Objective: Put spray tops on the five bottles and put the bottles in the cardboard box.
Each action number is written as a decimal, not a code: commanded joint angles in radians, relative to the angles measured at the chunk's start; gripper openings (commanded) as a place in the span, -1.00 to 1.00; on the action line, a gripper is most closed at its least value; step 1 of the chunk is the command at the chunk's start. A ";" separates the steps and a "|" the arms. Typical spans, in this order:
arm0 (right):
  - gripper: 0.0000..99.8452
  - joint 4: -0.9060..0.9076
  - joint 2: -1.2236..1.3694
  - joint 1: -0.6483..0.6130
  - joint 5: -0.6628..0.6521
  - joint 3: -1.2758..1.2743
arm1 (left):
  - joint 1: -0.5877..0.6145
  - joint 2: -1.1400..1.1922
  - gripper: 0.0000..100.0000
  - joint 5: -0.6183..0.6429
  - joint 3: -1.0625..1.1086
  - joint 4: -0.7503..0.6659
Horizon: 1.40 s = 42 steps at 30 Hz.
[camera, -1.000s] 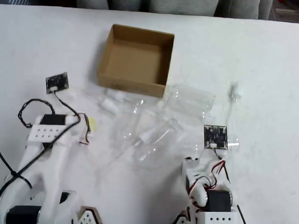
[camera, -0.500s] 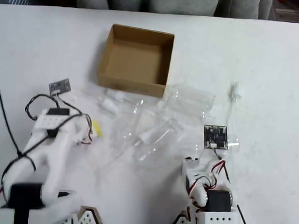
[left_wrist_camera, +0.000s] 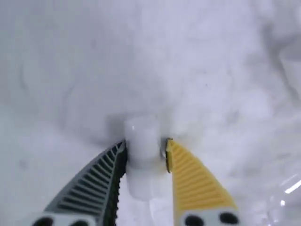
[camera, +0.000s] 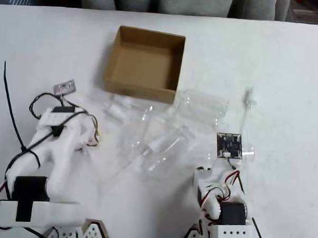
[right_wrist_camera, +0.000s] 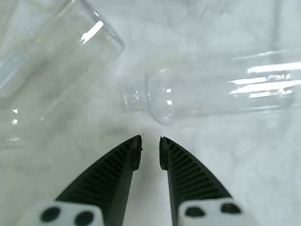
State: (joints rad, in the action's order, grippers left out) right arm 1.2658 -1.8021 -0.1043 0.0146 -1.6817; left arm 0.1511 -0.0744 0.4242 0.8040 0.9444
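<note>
— Between the fingertips of my left gripper (left_wrist_camera: 144, 147) sits a white top (left_wrist_camera: 140, 175). The grey finger (left_wrist_camera: 101, 176) presses one side of it and the yellow finger (left_wrist_camera: 188, 174) the other. I am grasping it over the white table (left_wrist_camera: 70, 56).

— And your right gripper?

— My right gripper (right_wrist_camera: 149, 146) is clenched on nothing. Its two black fingers (right_wrist_camera: 117, 169) are drawn nearly together, with a thin slit between them.

— Where are the bottles?

— Just ahead of my right fingertips a clear bottle (right_wrist_camera: 211, 87) lies on its side, not touching them. A second bottle (right_wrist_camera: 51, 70) lies near it, also on its side. Seen from above, the bottles (camera: 163, 132) lie in a loose heap between my two grippers and a little ahead of them.

— And the box?

— The box (camera: 140, 89) stands open side up beyond the heap, well ahead of both grippers and nearer the left one's side.
</note>
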 commanded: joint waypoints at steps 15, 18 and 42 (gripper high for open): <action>-0.91 -0.051 -0.004 0.140 -0.089 -0.008 | -0.044 -0.091 -0.96 -0.431 -0.071 -0.015; -0.91 -0.048 -0.004 0.162 -0.272 -0.008 | -0.044 -0.093 -0.96 -0.433 -0.048 -0.018; -0.92 -0.051 -0.004 0.242 -0.580 -0.008 | -0.028 -0.091 -0.96 -0.434 -0.041 -0.015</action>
State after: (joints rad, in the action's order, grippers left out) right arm 1.2306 -1.8021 0.1274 -0.5547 -1.6817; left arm 0.1143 -0.1097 0.0008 0.7810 0.9521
